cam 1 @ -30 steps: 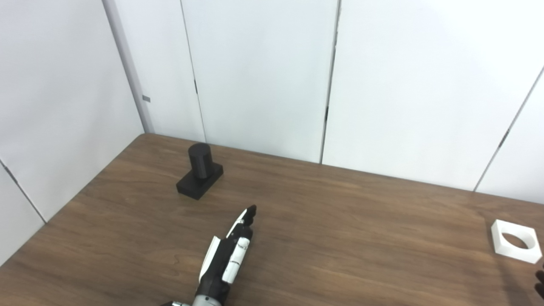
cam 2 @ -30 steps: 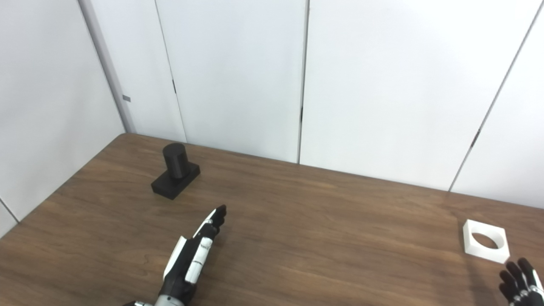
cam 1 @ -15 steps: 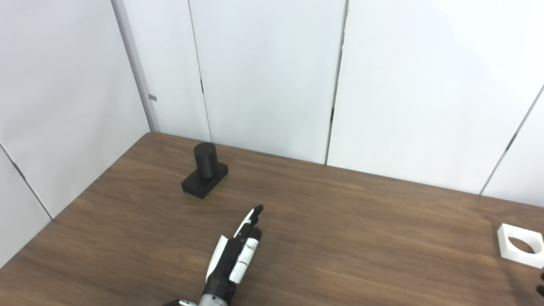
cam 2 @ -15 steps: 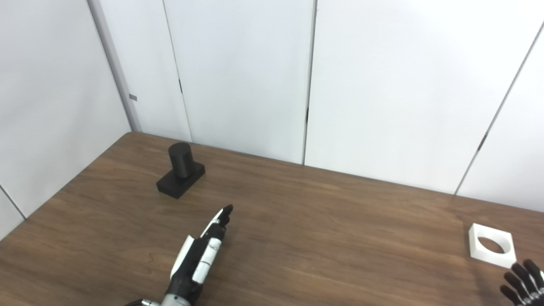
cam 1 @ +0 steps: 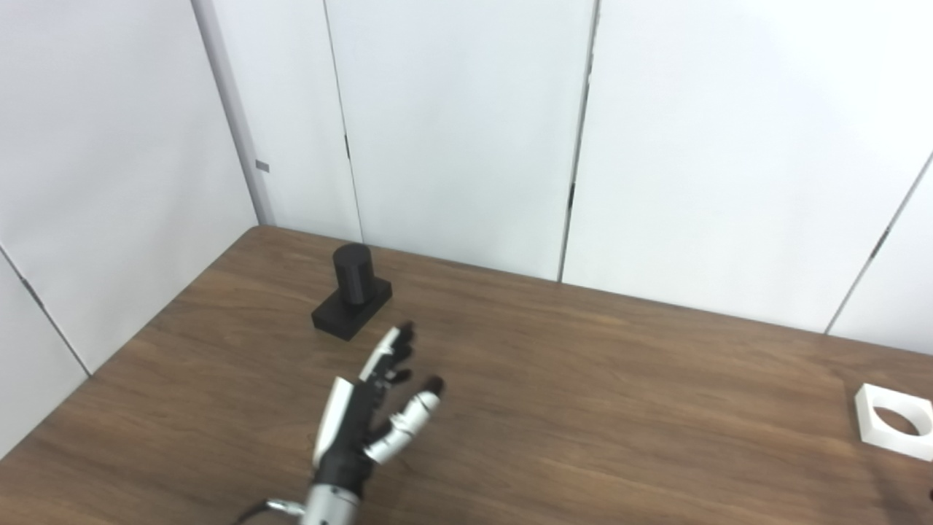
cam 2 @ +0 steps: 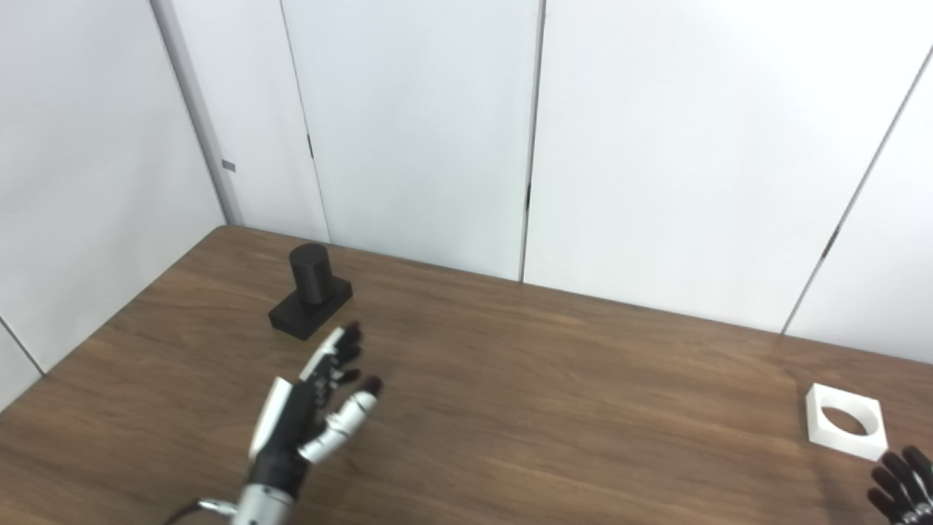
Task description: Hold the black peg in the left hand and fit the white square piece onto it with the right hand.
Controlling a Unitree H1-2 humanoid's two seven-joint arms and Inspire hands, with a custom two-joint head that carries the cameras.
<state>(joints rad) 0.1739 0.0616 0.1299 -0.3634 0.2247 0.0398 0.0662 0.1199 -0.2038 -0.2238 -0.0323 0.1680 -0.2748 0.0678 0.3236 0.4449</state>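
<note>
The black peg (cam 1: 353, 275), a short cylinder upright on a flat black base, stands at the far left of the brown table (cam 1: 583, 379). My left hand (cam 1: 372, 408) hovers just in front of it, open, with fingers spread and thumb out, holding nothing. The white square piece (cam 2: 845, 421) with a round hole lies flat near the table's right edge. Only the dark fingertips (cam 2: 900, 485) of my right hand (cam 2: 902, 487) show at the bottom right corner, apart from each other and a little nearer than the white piece, touching nothing.
White wall panels (cam 1: 466, 131) close off the table's far side and its left side. The table's left edge runs diagonally past the peg. Bare wood lies between the peg and the white piece.
My left hand has moved forward and left toward the peg, and its thumb has swung out from the fingers. The right hand's fingertips stay at the corner. The camera shifted slightly early on.
</note>
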